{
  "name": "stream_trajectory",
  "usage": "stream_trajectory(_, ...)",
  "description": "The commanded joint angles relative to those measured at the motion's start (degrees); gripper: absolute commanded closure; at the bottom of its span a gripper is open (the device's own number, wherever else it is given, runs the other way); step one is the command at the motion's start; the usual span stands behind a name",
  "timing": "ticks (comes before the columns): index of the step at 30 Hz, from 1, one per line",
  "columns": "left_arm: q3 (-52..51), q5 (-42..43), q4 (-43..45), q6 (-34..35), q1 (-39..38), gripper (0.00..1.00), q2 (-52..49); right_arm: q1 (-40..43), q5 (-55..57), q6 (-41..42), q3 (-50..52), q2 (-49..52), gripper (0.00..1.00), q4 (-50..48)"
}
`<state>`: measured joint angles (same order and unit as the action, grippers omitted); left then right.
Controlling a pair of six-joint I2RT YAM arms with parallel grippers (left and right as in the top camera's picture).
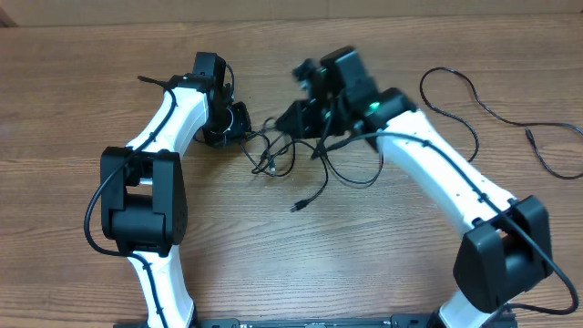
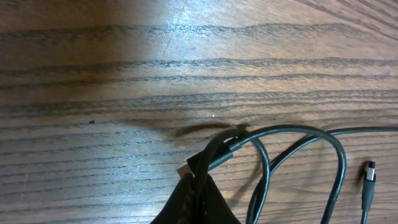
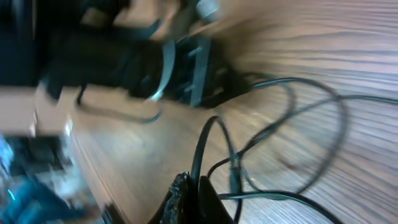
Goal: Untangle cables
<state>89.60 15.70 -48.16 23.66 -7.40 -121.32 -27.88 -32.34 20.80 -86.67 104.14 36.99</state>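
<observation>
Cables (image 1: 267,162) lay knotted at centre of overhead frame, between both grippers, on wooden table (image 1: 73,55). Thin, limp, light cords, likely slippery; I judged pinch beside knot better than at plugs. Left gripper (image 2: 198,177) sat clamped on cord loop, lower centre of wrist view. Right gripper (image 3: 189,190) clamped on strand likewise; view blurred. Loose plug (image 1: 296,208) lay below knot. Separate cord (image 1: 530,137) lay upper right, well apart. Arms crowded knot; I rated collision risk.
</observation>
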Motion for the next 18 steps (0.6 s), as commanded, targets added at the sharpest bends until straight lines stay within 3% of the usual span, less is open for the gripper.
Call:
stream_trajectory(1, 0.9, -0.9, -0.3, 0.1, -0.1, 0.96, 0.7, 5.0, 0.0, 7.8, -0.8, -2.3, 0.96, -0.3)
stream_trajectory(8, 0.9, -4.2, -0.7, 0.1, -0.1, 0.96, 0.7, 10.1, 11.5, 7.7, -0.8, -2.3, 0.96, 6.4)
stream_trajectory(18, 0.9, -9.6, -1.8, 0.2, 1.0, 0.96, 0.7, 12.5, 44.1, 7.7, -0.7, -2.3, 0.96, 19.7)
